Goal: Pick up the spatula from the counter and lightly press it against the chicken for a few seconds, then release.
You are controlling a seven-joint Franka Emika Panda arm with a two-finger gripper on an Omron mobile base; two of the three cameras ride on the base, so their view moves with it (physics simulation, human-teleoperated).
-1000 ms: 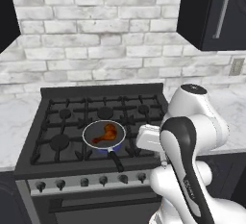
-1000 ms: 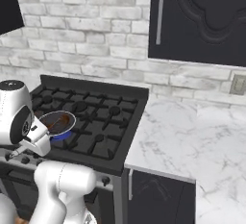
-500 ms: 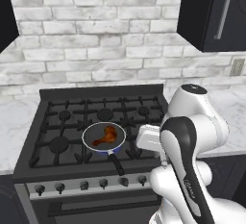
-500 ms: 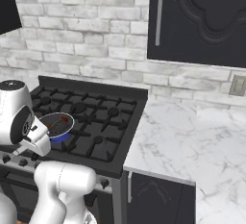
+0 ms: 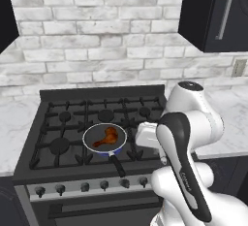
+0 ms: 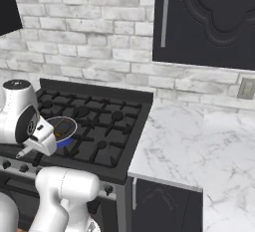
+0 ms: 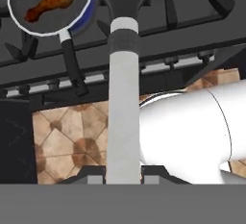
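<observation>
Clamping spatula (image 7: 124,98) handle, gripper (image 7: 124,176); blade over stove (image 7: 192,11) beside pan (image 7: 72,9) rim.

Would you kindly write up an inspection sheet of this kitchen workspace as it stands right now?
Surface: black gas stove, with a marble counter beside it.
Job's things: the spatula is held by its pale handle. Its dark head is over the grates beside the pan, not on the chicken. The chicken lies in the pan.
Clutter: nothing seen.
Grippers: the gripper is shut on the spatula's handle.
Cables: nothing seen.
Surroundings: white brick wall, dark cabinet, wall outlet, tiled floor.
</observation>
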